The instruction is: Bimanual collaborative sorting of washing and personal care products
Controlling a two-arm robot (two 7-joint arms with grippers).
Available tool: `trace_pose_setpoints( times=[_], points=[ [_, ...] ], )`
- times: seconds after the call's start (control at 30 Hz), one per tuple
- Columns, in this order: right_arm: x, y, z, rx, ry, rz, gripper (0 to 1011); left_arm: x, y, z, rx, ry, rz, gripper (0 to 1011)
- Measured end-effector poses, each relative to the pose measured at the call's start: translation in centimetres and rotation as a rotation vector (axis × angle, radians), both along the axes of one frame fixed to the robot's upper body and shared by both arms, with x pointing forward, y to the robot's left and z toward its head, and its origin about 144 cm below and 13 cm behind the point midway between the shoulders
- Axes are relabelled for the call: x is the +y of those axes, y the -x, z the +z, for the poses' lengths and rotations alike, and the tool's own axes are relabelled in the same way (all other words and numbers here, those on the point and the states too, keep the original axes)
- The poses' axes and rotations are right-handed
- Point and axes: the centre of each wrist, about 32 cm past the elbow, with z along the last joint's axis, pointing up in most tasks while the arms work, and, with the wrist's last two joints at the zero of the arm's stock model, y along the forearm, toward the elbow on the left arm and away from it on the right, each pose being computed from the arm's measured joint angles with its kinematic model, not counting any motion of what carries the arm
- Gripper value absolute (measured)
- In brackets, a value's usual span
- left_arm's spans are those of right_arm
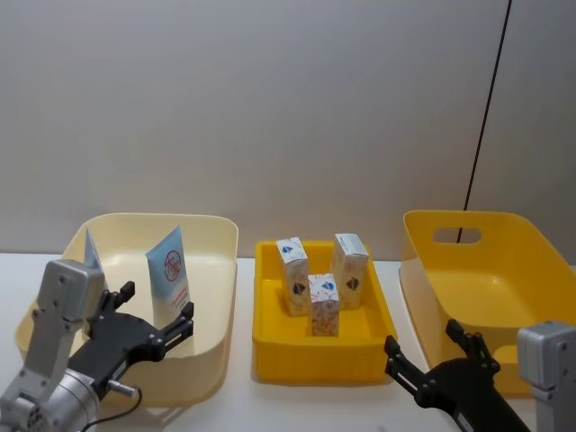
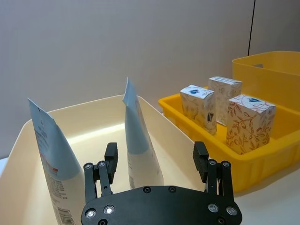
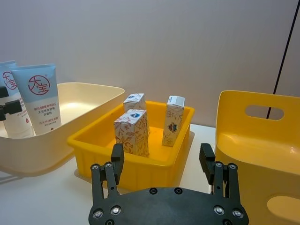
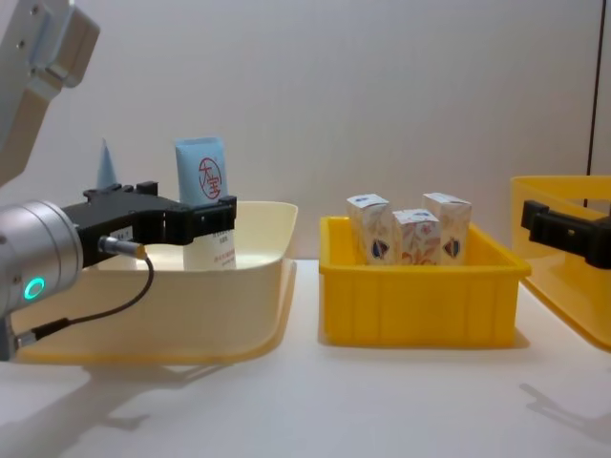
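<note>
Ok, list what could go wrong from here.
1. The tubes stand upright in the cream bin, and the open left gripper is close to one; a bumped finger could topple it.
2. The cartons stand crowded in the tray; picking one may knock its neighbours.
3. The open right gripper hangs close to the yellow bin and could clip its wall when moving.

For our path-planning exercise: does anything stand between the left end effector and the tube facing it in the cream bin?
Nothing visible does. The open left end effector faces the tube directly across bare space. The second tube stands further to the robot's left, out of the line.
</note>
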Motion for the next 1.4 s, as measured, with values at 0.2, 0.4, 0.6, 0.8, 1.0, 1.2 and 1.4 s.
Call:
trace_pose_setpoints(
  times=[0.2,0.4,0.6,0.8,1.0,1.2,1.4],
  points=[
    [0.0,0.0,0.0,0.0,0.0,0.0,1001,0.3,-0.8,0.0,0.03,0.015,0.001,1002],
    [0.0,0.0,0.0,0.0,0.0,0.0,1001,0.6,-1.5,-0.2,0.047,0.021,0.008,1002],
    [0.0,0.0,0.0,0.0,0.0,0.0,1001,0.7,-2.5,-0.4,0.06,0.025,0.01,1002],
    [0.0,0.0,0.0,0.0,0.0,0.0,1001,0.6,-3.5,-0.6,0.062,0.031,0.006,1002],
    [0.0,0.0,0.0,0.0,0.0,0.0,1001,0.4,-4.5,-0.7,0.059,0.039,-0.002,1002],
    [0.0,0.0,0.0,0.0,0.0,0.0,1001,0.1,-5.3,-0.8,0.06,0.047,-0.012,1002],
    [0.0,0.0,0.0,0.0,0.0,0.0,1001,-0.1,-6.0,-0.9,0.061,0.055,-0.022,1002]
  ],
)
